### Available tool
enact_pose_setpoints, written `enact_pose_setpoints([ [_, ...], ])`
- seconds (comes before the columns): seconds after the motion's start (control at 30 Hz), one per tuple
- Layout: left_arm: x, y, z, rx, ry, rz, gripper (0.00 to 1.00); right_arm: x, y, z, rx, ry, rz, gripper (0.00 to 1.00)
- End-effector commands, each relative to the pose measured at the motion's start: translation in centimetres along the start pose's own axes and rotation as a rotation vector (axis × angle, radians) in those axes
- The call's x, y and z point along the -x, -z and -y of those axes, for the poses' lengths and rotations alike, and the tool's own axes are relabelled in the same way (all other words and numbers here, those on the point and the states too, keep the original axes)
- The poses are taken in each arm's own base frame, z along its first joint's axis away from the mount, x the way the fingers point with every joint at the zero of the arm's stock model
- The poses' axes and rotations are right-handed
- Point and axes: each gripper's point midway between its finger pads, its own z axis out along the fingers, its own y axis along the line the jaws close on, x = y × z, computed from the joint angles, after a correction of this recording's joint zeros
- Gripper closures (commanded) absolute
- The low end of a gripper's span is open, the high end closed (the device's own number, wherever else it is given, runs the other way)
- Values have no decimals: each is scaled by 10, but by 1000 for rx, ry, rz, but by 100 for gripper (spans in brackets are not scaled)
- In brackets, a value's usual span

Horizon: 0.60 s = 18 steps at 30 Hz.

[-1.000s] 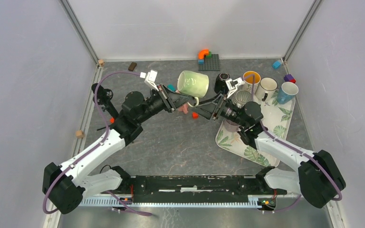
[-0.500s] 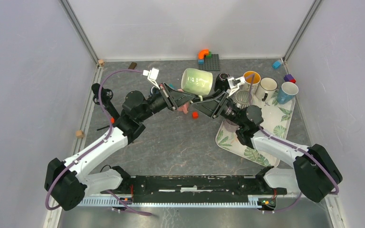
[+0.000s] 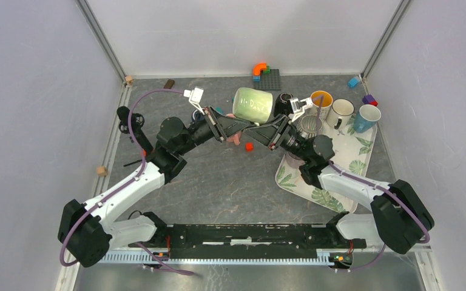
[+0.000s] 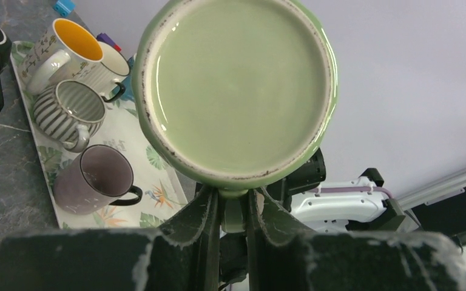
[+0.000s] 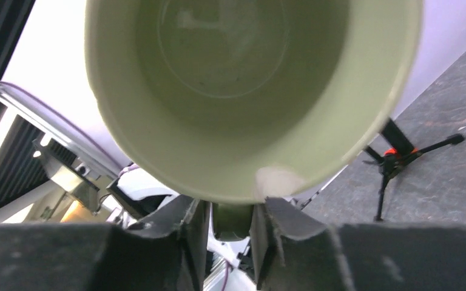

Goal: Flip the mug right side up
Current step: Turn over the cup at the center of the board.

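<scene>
Above the far middle of the dark grey marbled tabletop (image 3: 218, 182), lifted clear and lying sideways: pale green glazed ceramic mug (image 3: 252, 105), base facing the left arm, open mouth facing the right, curved handle (image 4: 233, 219) pointing toward the near side. Pinched on that handle from both ends, left gripper (image 4: 233, 203) clamped at the base side and right gripper (image 5: 232, 212) clamped at the mouth side, likely to pass the mug from left to right mid-turn. Roughly halfway by the look of it: neither inverted nor upright, needing a further quarter roll mouth-up before lowering onto bare table beside the leaf-patterned tray (image 3: 324, 197).
</scene>
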Motion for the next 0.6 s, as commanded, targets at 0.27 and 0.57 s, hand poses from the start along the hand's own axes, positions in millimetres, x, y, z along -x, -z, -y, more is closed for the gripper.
enact_pose_setpoints([
  [0.27, 17, 2, 36, -130, -44, 47, 91, 7, -6, -13, 15, 101, 18, 100],
  [0.57, 16, 2, 29, -87, -61, 37, 14, 18, -3, -7, -93, 228, 35, 100],
])
